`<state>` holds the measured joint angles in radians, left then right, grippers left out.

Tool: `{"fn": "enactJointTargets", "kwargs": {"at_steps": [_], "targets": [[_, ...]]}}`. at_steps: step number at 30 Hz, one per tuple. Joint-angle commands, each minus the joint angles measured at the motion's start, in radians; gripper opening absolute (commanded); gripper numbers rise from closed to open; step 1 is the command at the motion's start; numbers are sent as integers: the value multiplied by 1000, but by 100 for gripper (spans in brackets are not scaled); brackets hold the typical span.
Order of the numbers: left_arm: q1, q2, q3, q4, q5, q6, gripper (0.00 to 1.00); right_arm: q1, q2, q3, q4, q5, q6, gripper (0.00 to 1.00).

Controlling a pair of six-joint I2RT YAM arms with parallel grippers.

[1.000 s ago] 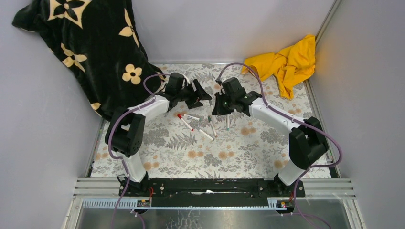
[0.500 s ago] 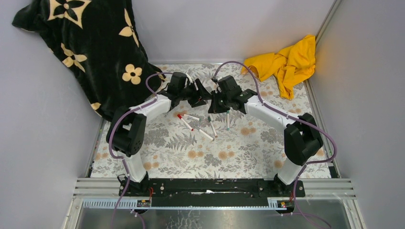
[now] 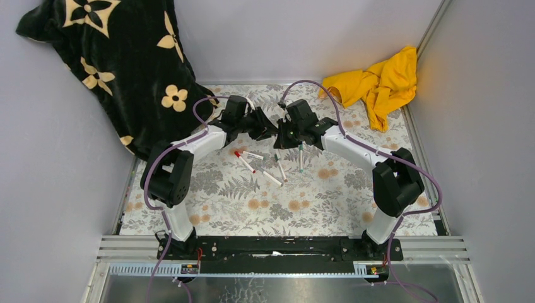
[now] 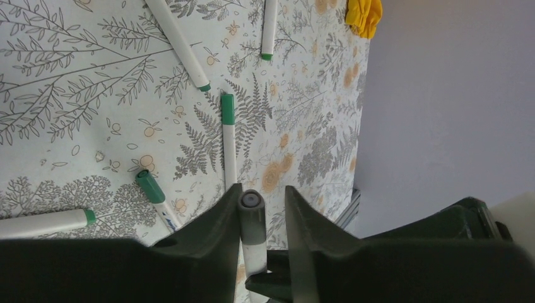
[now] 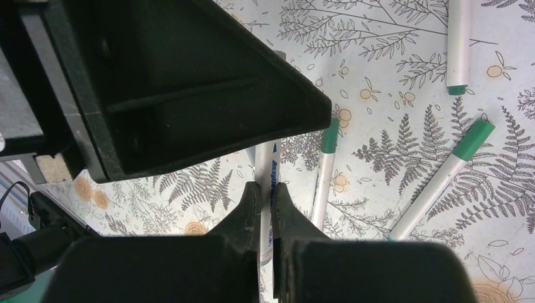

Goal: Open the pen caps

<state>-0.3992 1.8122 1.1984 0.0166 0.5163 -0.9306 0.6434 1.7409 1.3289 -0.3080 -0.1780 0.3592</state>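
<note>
1. Left claw point(image 4: 262, 189): part open, straddling dark pen cap point(image 4: 251, 218); cap touching one side, gap at other.
2. Right claw point(image 5: 265, 185): clamped on white pen barrel point(image 5: 265, 164).
3. Top view only: red-capped pen point(image 3: 238, 153) lying on bench point(image 3: 303, 202).

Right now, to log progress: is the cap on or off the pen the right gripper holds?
On. The dark cap sits on the pen, between the left gripper's open fingers, with a gap on one side.
</note>
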Motion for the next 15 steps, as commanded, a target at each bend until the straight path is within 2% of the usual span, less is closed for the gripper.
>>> {"fn": "enactJointTargets", "kwargs": {"at_steps": [1,7,12,15], "targets": [[-9,2,-12,60,23,2,31,11,2,39,37,-7,-13,0],[-9,4,-16,60,25,10,1,11,-4,27,42,9,-18,0],[-8,1,-22,60,21,9,0,11,-6,21,49,8,-18,0],[-9,-10,-26,61,8,8,0,11,-4,19,57,2,-17,15]]}}
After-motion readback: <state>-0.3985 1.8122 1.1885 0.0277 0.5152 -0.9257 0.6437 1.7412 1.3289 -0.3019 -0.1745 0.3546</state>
